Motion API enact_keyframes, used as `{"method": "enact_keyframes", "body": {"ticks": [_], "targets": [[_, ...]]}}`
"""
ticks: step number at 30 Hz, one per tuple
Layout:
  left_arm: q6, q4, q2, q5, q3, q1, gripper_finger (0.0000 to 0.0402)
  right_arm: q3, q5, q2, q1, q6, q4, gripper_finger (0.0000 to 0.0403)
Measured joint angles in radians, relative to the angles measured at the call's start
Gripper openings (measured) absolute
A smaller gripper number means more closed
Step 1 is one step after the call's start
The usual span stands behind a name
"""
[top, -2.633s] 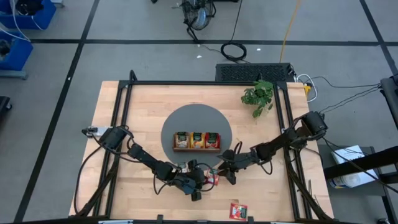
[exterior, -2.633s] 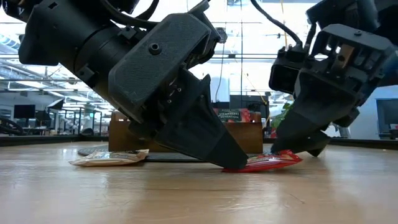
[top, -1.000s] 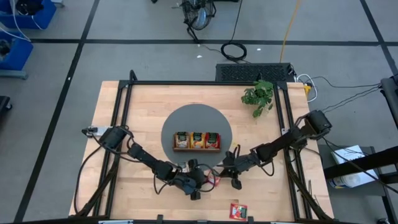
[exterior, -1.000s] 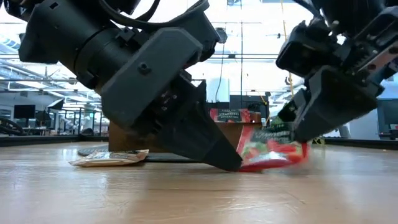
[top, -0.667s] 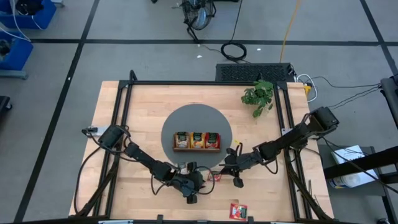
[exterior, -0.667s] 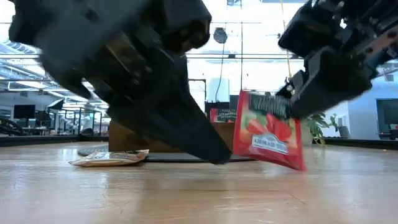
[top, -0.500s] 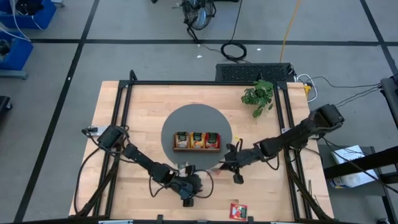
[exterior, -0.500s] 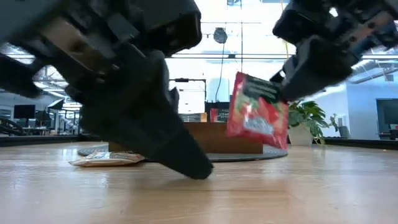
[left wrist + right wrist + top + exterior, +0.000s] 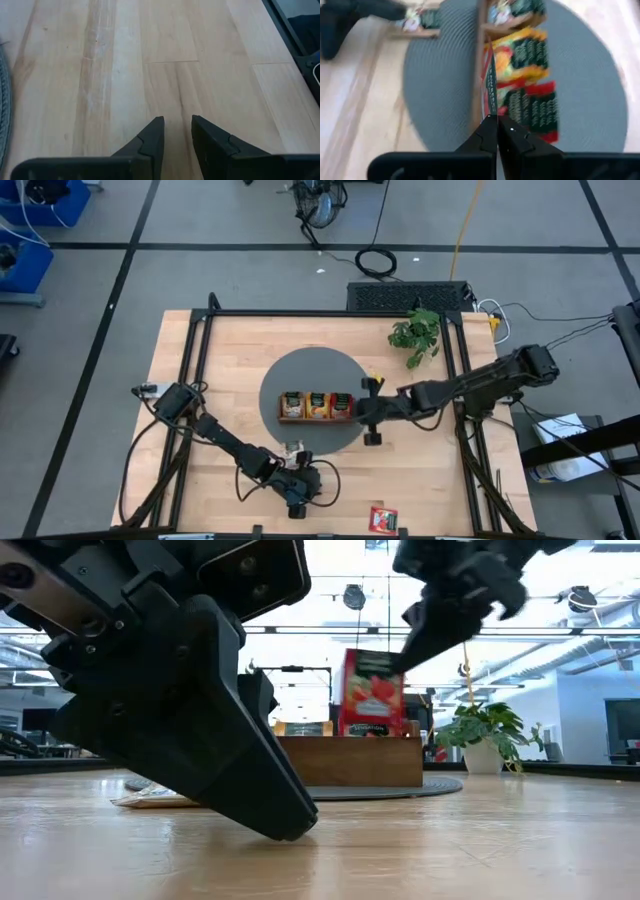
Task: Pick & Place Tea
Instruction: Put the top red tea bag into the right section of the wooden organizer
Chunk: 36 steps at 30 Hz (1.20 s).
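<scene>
Setting: wooden table (image 9: 240,350) with a round grey mat (image 9: 300,375) at its middle, a potted plant (image 9: 416,335) toward the far right corner, a bright workshop hall behind.
Right gripper (image 9: 496,120): fingers pressed together on the top edge of a red tea packet (image 9: 370,692), which hung upright and clear of the table, seen edge-on from the wrist.
Right gripper's place: over the mat's right edge, just beside the right end of the tray (image 9: 316,418) in the high view.
Tray: wooden, on the mat, its compartments showing beige-brown, orange-yellow and red packets.
Left gripper (image 9: 177,131): fingers slightly apart with nothing between them, pointed down at bare boards.
Left gripper's place: low over the near edge of the table, in front of the mat, filling the left of the low view.
Loose tea: one beige packet (image 9: 293,451) lay flat at the mat's near rim, close beside the left arm; another red packet (image 9: 383,520) lay flat near the front edge, well apart from both grippers.
</scene>
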Motion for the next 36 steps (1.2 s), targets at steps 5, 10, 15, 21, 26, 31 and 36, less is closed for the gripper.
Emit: {"method": "enact_keyframes", "body": {"ticks": [5, 10, 15, 21, 26, 31, 36], "targets": [[0.0, -0.001, 0.0, 0.0, 0.0, 0.0, 0.0102, 0.003, -0.001, 0.01, -0.048, -0.021, -0.002, 0.0], [-0.001, 0.0, 0.0, 0.001, 0.0, 0.0, 0.0102, 0.003, -0.048, 0.055, -0.077, -0.02, -0.003, 0.0], [-0.001, -0.004, 0.0, 0.001, 0.0, 0.0, 0.0102, 0.002, -0.055, 0.088, -0.08, -0.005, -0.01, 0.0], [-0.001, -0.008, 0.0, 0.001, 0.0, 0.0, 0.0102, 0.003, -0.057, 0.099, -0.08, 0.024, -0.016, 0.0], [0.027, -0.007, 0.0, -0.001, 0.0, 0.0, 0.0102, 0.003, -0.089, 0.101, -0.08, 0.036, -0.016, 0.0007], [0.031, -0.006, 0.0, -0.001, 0.0, 0.0, 0.0102, 0.003, -0.109, 0.102, -0.08, 0.077, -0.016, 0.005], [0.038, -0.006, 0.0, -0.002, 0.0, 0.0, 0.0102, 0.003, -0.108, 0.102, -0.08, 0.078, 0.018, 0.0116]]}}
